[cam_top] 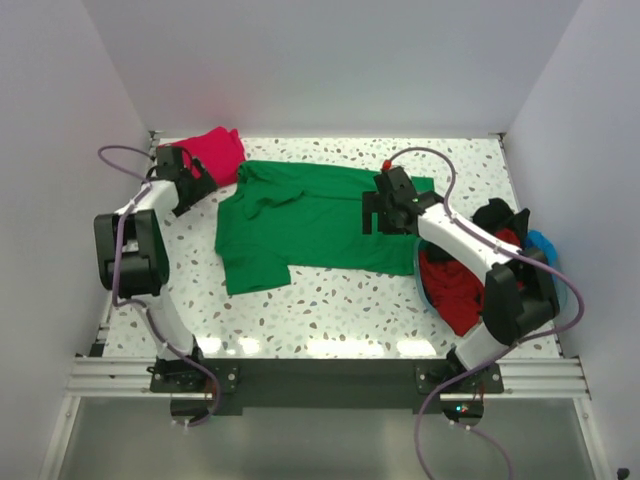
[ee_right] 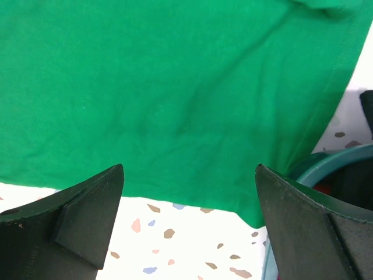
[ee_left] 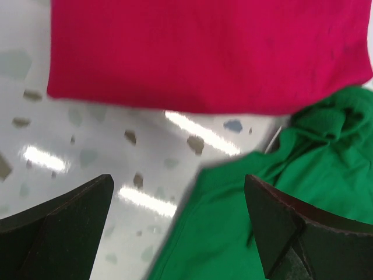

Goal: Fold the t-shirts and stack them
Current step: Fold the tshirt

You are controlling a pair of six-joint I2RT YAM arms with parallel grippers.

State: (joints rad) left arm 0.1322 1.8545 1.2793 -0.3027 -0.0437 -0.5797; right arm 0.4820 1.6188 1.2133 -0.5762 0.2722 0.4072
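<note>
T-shirts laid out — one green t-shirt [cam_top: 300,225], one crimson t-shirt [cam_top: 215,152] — with left hand [ee_left: 178,178] and right hand [ee_right: 189,166] both open, empty.

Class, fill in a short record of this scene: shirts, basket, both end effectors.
green shirt: spread out, unfolded, mid-table
crimson shirt: folded, far left corner
basket: right side, dark red cloth inside
left end effector: open, over bare table near the crimson shirt
right end effector: open, above green shirt's edge by the basket
</note>
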